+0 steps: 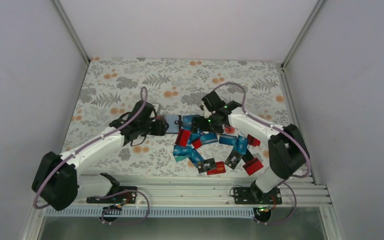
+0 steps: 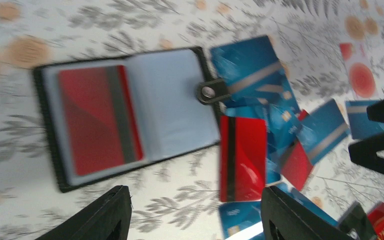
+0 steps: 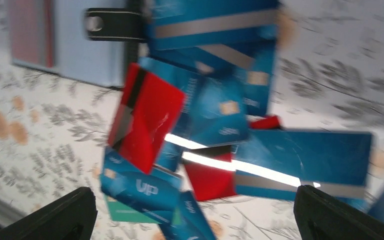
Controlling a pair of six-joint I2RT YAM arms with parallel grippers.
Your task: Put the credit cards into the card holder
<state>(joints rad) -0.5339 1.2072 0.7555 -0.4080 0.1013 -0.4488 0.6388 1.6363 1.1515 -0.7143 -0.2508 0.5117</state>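
Here, at the bottom of the top view, both arm bases sit on a metal rail (image 1: 190, 192) along the near edge. Just above it, right of centre, the credit cards (image 1: 215, 150) lie in a loose, overlapping heap on the flower-patterned table (image 1: 130, 80), mostly blue, with several red and a few black. Higher up, at mid-frame, the card holder (image 1: 172, 123) lies open and flat, touching the heap's upper left edge. The left tool (image 1: 159, 125) hovers at the holder's left side, and the right tool (image 1: 202, 124) hangs just to its right, over the top of the heap. In the left wrist view the holder fills the upper left, with a red card (image 2: 100, 117) tucked in its left pocket and its snap strap (image 2: 212, 91) resting on a blue card. A loose red card (image 2: 242, 157) lies just beside its lower right corner. Each wrist view shows its own dark fingers (image 2: 115, 210) spread wide at the bottom of the frame, grasping nothing.
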